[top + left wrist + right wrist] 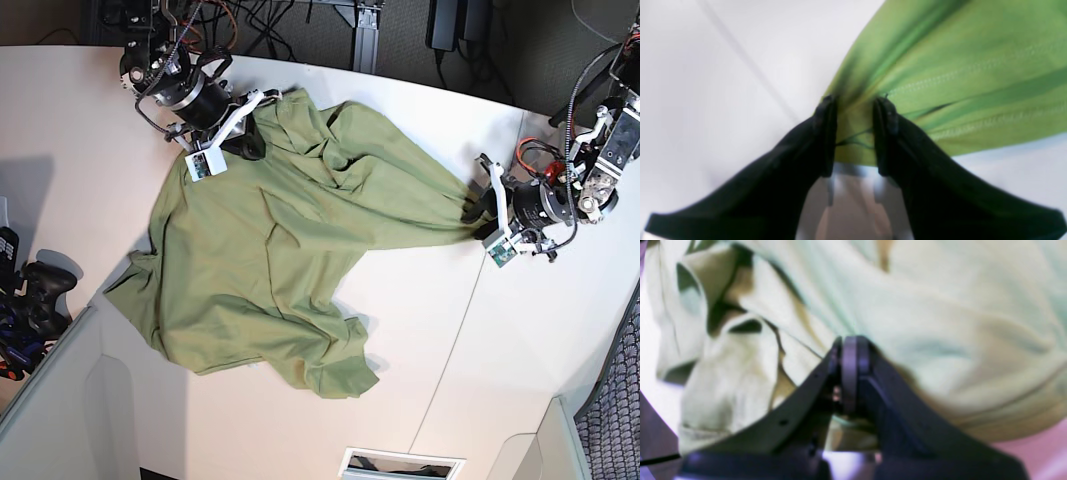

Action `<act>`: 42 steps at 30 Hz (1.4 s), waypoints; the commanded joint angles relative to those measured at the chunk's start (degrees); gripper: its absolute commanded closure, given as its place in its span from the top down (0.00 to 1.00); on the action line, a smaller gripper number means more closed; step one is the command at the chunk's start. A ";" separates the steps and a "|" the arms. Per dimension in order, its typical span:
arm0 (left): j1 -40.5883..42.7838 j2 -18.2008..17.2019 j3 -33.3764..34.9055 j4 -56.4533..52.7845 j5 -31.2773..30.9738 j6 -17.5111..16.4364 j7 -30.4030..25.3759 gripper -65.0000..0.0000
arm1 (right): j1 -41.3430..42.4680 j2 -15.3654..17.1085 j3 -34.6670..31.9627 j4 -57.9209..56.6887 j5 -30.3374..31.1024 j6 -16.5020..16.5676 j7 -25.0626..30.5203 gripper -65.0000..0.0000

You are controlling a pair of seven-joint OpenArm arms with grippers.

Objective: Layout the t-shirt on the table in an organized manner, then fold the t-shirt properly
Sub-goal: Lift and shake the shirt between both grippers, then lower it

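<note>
The olive-green t-shirt (pixel 270 260) lies rumpled and partly spread on the white table (pixel 560 380), with one part pulled out to the right. My left gripper (pixel 472 210) is partly open around that stretched end; in the left wrist view the cloth (pixel 957 66) bunches between the black fingers of the gripper (pixel 855 103) and runs taut away from them. My right gripper (pixel 252 148) is at the shirt's far left top edge. In the right wrist view it (pixel 849 340) is shut, with pale folded cloth (pixel 907 323) pinched at its tips.
A dark seam line (pixel 440 360) crosses the table right of the shirt. A black game controller (pixel 35 290) lies at the left edge. Cables and stand legs (pixel 360 25) run behind the curved far edge. A small framed opening (pixel 400 465) sits at the front edge.
</note>
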 commanded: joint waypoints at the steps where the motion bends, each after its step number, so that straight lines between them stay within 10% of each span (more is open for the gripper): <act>1: 0.17 -1.90 -0.74 -0.70 3.96 2.45 5.42 0.30 | -0.50 1.20 0.17 0.28 -2.14 -0.72 -3.04 0.00; 30: -1.25 -4.00 -14.10 0.98 3.23 5.25 6.12 0.30 | -0.04 0.37 0.17 13.70 1.86 -0.72 -2.64 0.00; 42: -0.92 -3.74 -15.45 16.96 -5.42 3.15 8.50 0.30 | 16.09 -3.61 3.21 4.66 -6.29 -0.96 1.81 0.00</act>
